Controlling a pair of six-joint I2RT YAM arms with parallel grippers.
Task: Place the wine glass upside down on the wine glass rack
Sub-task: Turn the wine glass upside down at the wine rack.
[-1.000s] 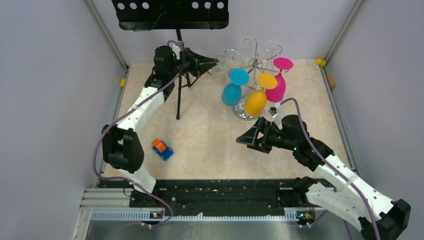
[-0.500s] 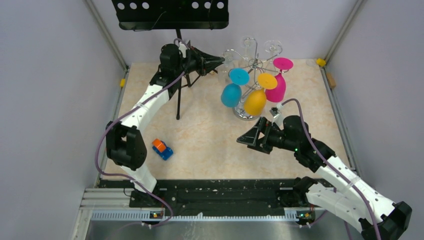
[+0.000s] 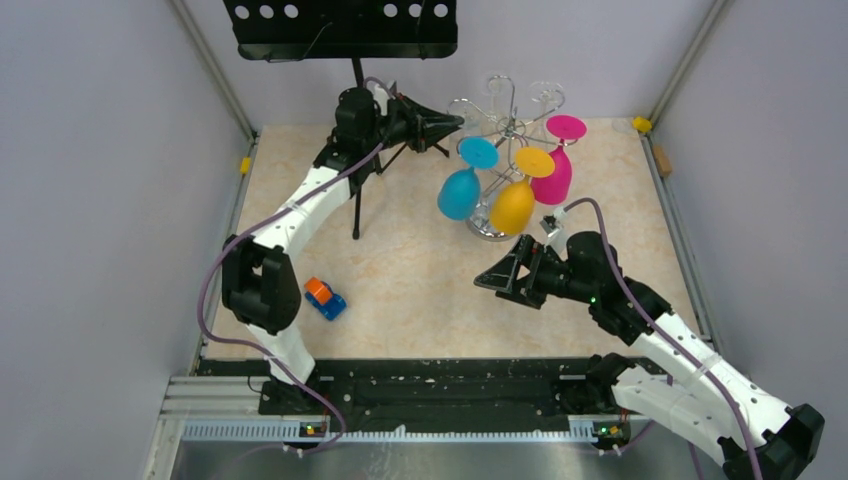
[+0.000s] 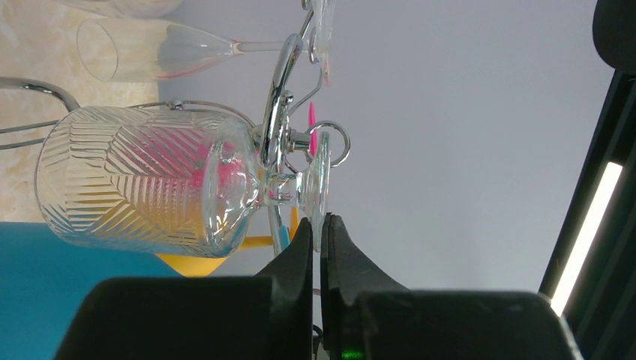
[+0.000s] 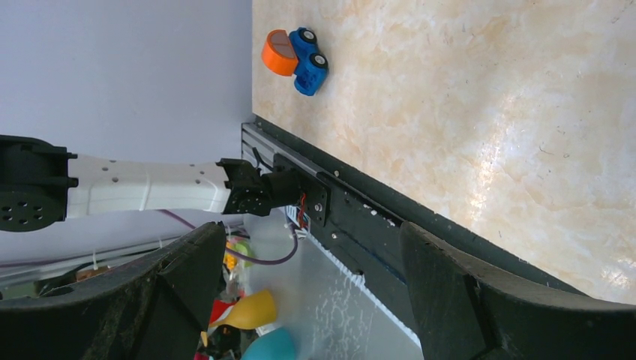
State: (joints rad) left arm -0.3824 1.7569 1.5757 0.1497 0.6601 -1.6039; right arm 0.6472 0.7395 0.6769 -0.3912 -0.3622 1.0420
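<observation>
The left gripper pinches the foot of the clear wine glass, bowl down at 1 hook of the wine glass rack. It looks almost hung, and only letting go seems left. The right gripper is wide open, holding nothing.

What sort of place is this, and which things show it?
Probably a robotics lab test cell: left arm and right arm bolted to a rail, plain wall panels around it, and mixed props: wine glass rack, toy car, music stand.

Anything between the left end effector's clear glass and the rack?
Nothing visible. The left end effector pinches the clear wine glass by its foot, stem already at a chrome arm of the wine glass rack.
</observation>
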